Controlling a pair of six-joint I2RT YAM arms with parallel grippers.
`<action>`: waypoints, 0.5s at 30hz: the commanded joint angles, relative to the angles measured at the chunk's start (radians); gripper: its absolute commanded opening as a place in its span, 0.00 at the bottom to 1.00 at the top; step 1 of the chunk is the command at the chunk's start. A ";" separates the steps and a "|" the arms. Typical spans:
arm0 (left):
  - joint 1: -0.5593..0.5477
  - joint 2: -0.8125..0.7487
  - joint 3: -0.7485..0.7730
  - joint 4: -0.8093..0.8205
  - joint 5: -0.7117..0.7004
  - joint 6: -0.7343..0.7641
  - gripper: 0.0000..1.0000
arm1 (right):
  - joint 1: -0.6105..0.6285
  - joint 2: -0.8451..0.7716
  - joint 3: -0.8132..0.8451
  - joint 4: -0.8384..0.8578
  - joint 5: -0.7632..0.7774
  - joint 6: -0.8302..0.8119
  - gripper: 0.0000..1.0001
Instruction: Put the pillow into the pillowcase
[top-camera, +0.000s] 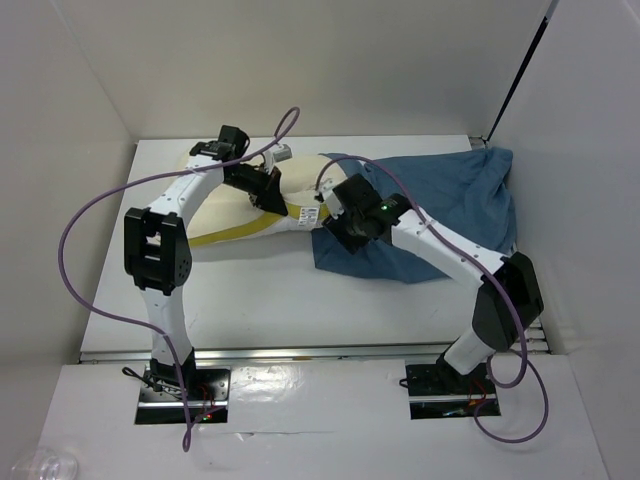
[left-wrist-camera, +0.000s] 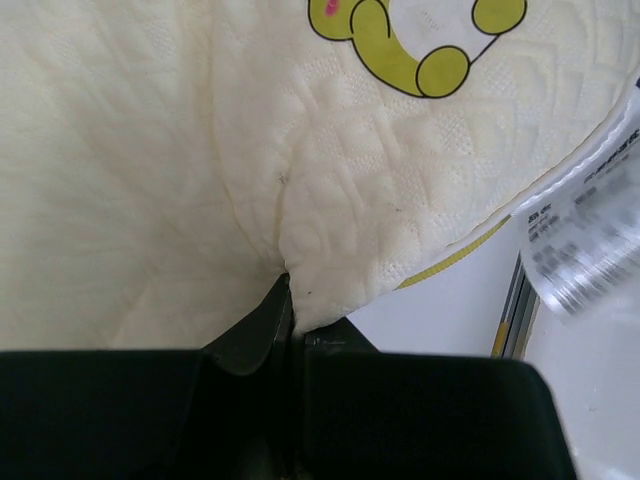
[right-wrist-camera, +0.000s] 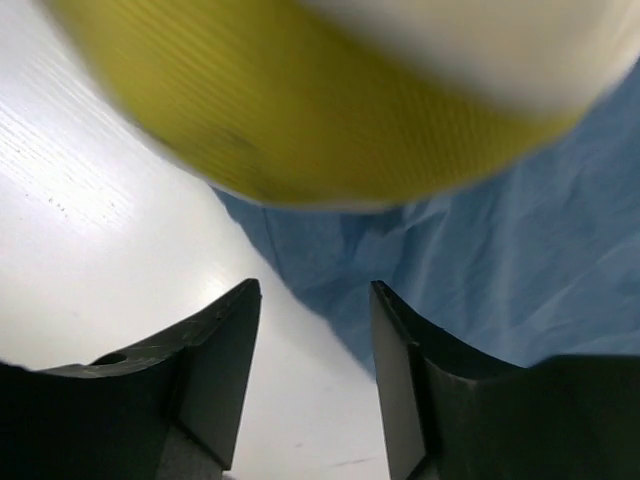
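Adjoining: one pillow (left-wrist-camera: 150, 180), one pillowcase (top-camera: 460, 200)

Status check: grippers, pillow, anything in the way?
Left gripper shut on pillow. Right gripper open, empty, over pillowcase edge. Pillow mostly outside pillowcase. Nothing seen blocking.

Probably a robotics lab test cell: plain white walls (top-camera: 70, 120) box in a white table (top-camera: 290, 300), two robot arms (top-camera: 155, 255) bolt to base plates (top-camera: 215, 385), purple cables (top-camera: 63, 243) loop loose.
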 joint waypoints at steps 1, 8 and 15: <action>0.003 -0.064 0.011 0.049 0.009 -0.059 0.00 | -0.052 -0.015 -0.045 -0.069 -0.080 0.182 0.54; 0.003 -0.064 0.042 0.037 0.009 -0.059 0.00 | -0.200 0.124 0.013 -0.071 -0.251 0.305 0.50; 0.003 -0.073 0.042 0.027 0.009 -0.059 0.00 | -0.270 0.218 0.141 -0.029 -0.313 0.409 0.50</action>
